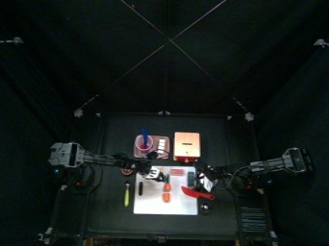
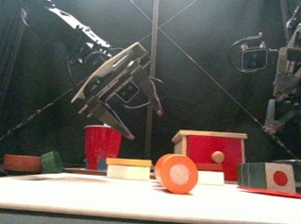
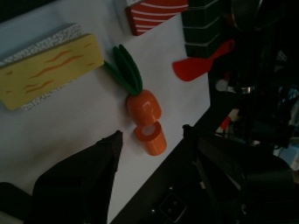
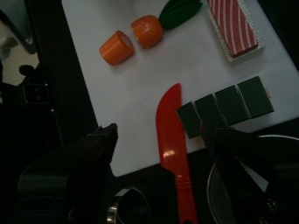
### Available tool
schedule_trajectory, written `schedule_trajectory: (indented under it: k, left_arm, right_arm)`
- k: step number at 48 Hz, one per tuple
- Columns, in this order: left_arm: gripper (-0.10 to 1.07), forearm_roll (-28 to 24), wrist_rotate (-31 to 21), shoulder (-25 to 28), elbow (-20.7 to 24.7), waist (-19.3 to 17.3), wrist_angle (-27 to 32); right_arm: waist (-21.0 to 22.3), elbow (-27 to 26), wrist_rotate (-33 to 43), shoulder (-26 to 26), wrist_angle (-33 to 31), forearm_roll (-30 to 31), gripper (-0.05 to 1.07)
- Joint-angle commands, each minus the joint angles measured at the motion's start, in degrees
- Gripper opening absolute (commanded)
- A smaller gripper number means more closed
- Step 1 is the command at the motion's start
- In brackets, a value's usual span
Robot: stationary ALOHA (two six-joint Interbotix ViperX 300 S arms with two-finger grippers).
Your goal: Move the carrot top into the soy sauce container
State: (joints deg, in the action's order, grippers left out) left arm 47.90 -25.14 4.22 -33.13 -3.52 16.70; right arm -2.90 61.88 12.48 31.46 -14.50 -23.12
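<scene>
The carrot top, an orange stub with green leaves, lies on the white cutting board. A cut carrot slice lies beside it and stands on edge in the front view. My left gripper hangs open behind the slice, holding nothing. My right gripper is open over the red knife, also empty. Which thing is the soy sauce container I cannot tell; a small brown dish sits by the board's back left corner.
A red cup and a wooden box with a red front stand behind the board. On the board lie a yellow block, green blocks and a red striped piece.
</scene>
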Motion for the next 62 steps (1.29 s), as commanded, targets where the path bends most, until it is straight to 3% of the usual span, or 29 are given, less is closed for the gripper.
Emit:
schedule_trajectory:
  k: [1, 14, 20, 28, 37, 46, 62]
  left_arm:
    - [0.92, 0.44, -1.32, 1.41, 2.29, 0.09, 0.35]
    - [0.92, -6.86, -8.79, 7.21, 8.26, 0.44, 2.90]
    - [0.92, -14.68, -14.77, 9.14, 10.99, -0.18, 5.89]
    - [0.92, -29.09, -26.98, 12.66, 16.00, 0.00, 11.78]
    - [0.92, -41.57, -38.94, 13.80, 19.95, 1.49, 15.38]
    - [0.92, -44.03, -44.82, 14.68, 20.57, 3.43, 15.82]
    - [0.90, -42.98, -45.79, 17.05, 22.59, 4.83, 15.82]
  right_arm:
    - [0.09, -0.26, -0.18, 0.35, 0.09, 1.67, 1.04]
    - [0.09, 1.49, -0.18, -0.09, 1.41, 5.01, 1.04]
    - [0.09, 1.93, -0.18, -0.09, 1.41, 5.36, 1.04]
    - [-0.35, 2.20, -0.26, -0.09, 1.14, 5.45, 1.04]
    - [-0.35, 2.64, -0.26, -0.09, 0.88, 5.71, 1.04]
    - [-0.35, 2.99, -0.18, -0.09, 0.88, 5.62, 1.04]
    - [-0.44, 4.13, -0.09, -0.09, 1.14, 5.36, 1.04]
